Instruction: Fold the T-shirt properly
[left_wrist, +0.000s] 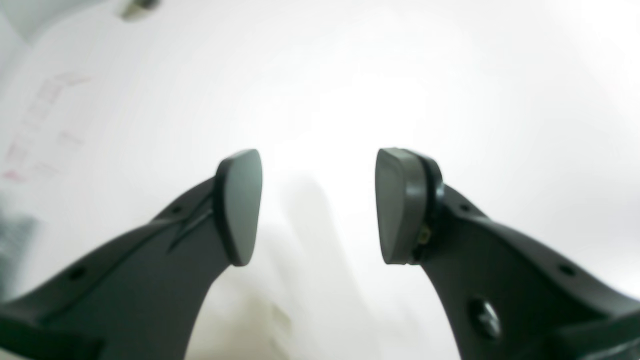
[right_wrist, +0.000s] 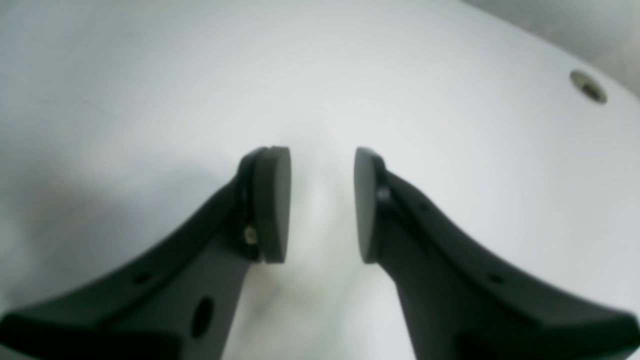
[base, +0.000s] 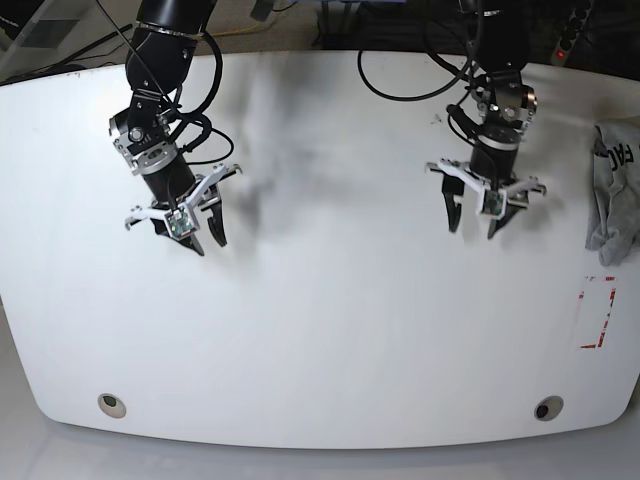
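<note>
The heather-grey T-shirt (base: 612, 190) lies crumpled in a heap at the table's far right edge, with some black lettering showing. My left gripper (base: 475, 228) hangs open and empty above the bare white table (base: 330, 300), well to the left of the shirt. Its wrist view shows the open gripper (left_wrist: 318, 205) with only white table between the pads. My right gripper (base: 208, 243) is open and empty over the left part of the table, far from the shirt. In its wrist view the right gripper (right_wrist: 322, 205) has only table between its pads.
A red tape outline (base: 597, 312) marks the table below the shirt and shows faintly in the left wrist view (left_wrist: 40, 125). Two round holes (base: 112, 405) (base: 546, 408) sit near the front edge; one shows in the right wrist view (right_wrist: 588, 86). Cables hang behind the arms.
</note>
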